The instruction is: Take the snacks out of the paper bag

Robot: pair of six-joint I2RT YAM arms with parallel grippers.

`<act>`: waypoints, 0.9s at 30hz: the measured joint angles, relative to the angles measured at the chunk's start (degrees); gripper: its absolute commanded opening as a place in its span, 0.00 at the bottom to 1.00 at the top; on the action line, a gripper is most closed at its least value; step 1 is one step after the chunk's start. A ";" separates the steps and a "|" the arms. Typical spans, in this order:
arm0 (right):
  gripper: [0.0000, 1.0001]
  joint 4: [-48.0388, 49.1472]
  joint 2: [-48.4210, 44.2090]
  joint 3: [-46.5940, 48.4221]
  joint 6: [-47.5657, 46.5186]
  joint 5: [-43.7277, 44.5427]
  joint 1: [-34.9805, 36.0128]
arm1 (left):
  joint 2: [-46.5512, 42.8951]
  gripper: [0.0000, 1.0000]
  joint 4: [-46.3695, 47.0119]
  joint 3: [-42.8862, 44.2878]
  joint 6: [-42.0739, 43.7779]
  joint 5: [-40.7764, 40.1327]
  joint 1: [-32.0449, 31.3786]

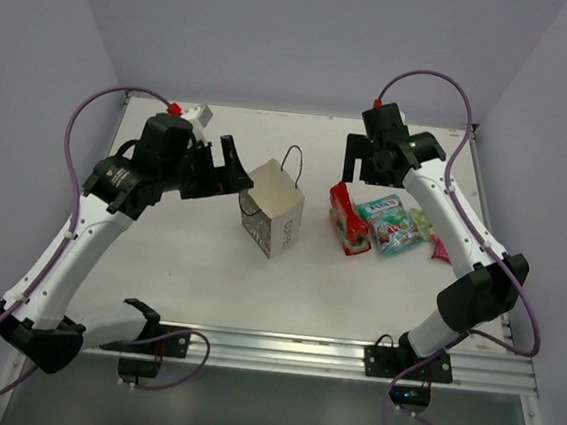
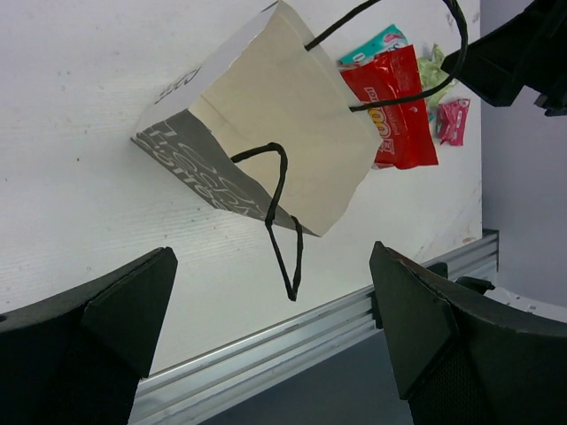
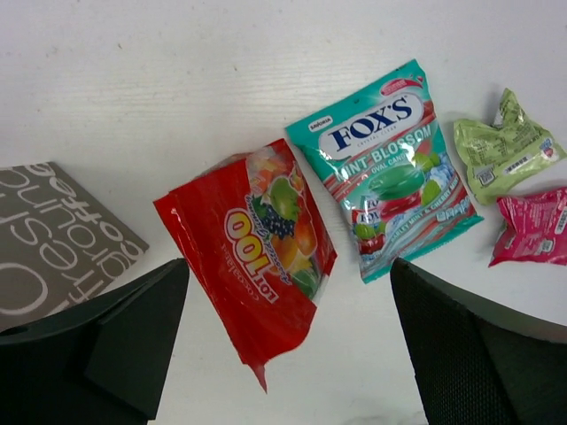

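Top external: one paper bag (image 1: pixel 273 212) stood at tabletop (image 1: pixel 157 271) centre, four snacks (image 1: pixel 391 226) lay toward right edge; both jaws wide, empty.

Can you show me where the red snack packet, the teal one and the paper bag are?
red snack packet (image 3: pixel 257 257): right wrist view, middle of its printed front.
teal snack packet (image 3: pixel 390 168): right wrist view, middle of its printed front.
paper bag (image 2: pixel 292 142): left wrist view, on its broad pale side.

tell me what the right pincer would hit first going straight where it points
Most likely the red packet, lying centred ahead of the open right pincer in its wrist view; depth is unclear.
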 measured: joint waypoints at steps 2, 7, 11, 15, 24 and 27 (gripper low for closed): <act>0.99 -0.81 -1.36 0.07 0.42 -0.20 0.02 | -0.76 1.00 -0.09 -0.61 0.00 -0.44 0.00; 0.99 -2.84 -6.86 -1.36 1.73 -1.79 0.07 | -3.08 1.00 -0.76 -3.23 -0.11 -1.57 0.00; 0.99 -3.45 -13.94 -5.73 4.24 -4.57 0.17 | -4.61 1.00 -0.87 -5.44 -0.42 -1.88 0.00; 0.99 -3.52 -21.70 -13.07 6.71 -6.19 0.39 | -5.90 1.00 -0.94 -7.58 -0.94 -2.16 0.00; 0.99 -3.37 -28.52 -25.75 9.18 -7.69 0.39 | -9.51 1.00 -1.18 -12.26 -4.26 -2.80 0.00; 0.99 -3.26 -30.29 -27.96 9.29 -8.44 0.42 | -11.15 1.00 -1.38 -13.60 -5.33 -3.23 0.00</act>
